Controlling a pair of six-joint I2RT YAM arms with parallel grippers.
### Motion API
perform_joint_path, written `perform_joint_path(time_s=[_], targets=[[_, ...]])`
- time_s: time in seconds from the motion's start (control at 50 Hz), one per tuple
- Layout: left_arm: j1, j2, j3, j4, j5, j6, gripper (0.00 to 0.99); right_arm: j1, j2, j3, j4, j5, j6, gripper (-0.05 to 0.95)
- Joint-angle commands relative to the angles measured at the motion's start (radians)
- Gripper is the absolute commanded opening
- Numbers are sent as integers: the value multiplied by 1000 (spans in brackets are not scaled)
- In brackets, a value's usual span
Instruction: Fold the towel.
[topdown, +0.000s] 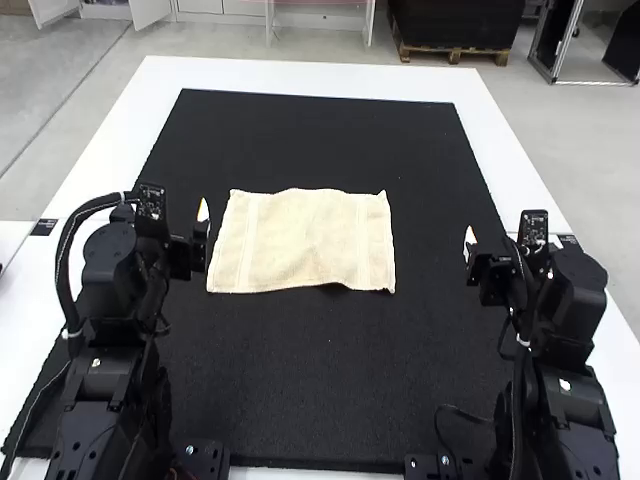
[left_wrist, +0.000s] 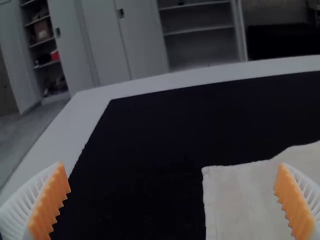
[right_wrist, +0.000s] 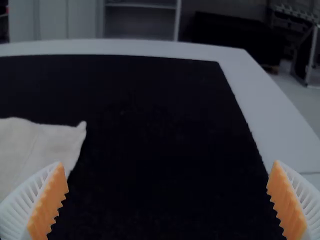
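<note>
The towel (topdown: 305, 240) lies spread as a rectangle on the black mat (topdown: 330, 390), nearer the table's (topdown: 105, 130) left edge than its right; whether it is one layer or more cannot be told. The left tool (left_wrist: 172, 167) stands open just beside the towel's left side, empty. The right tool (right_wrist: 169, 167), also open and empty, stands well apart, toward the table's right edge.

Risks noted: the cloth appears to lie low, so a shallow pinch could miss it, and a deep one could catch the mat too. The near hem bows up at mid-length; a fold started there may crease. Should the tools lift unevenly, given their unequal reach, the towel would likely skew.
</note>
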Motion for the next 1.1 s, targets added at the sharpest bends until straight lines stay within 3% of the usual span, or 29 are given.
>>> perform_joint_path(time_s=[0.0,0.06,0.22,0.3,0.44,0.58,0.82,0.9,0.96,1.08], targets=[[7,-11,-4,73,1,-40,959,-12,-11,-7,6,1,-51,921],[7,-11,-4,108,-16,-40,956,-12,-12,-7,34,1,-97,921],[7,-11,-4,260,-99,-37,952,-26,-12,-7,137,30,-91,921],[7,-11,9,287,-125,-36,951,-52,-12,-7,204,81,-87,921],[2,-4,62,283,-126,-36,951,-104,-9,17,352,78,-35,921],[1,92,165,297,-120,-36,944,-144,49,125,350,41,16,920],[1,518,414,352,-65,-60,961,-156,514,418,339,43,113,920],[-1,653,472,379,-68,-105,961,-153,676,501,338,56,136,920],[1,765,512,395,-91,-197,957,-146,799,561,339,67,140,920],[1,946,567,412,-162,-232,956,-119,936,643,344,107,166,920]])
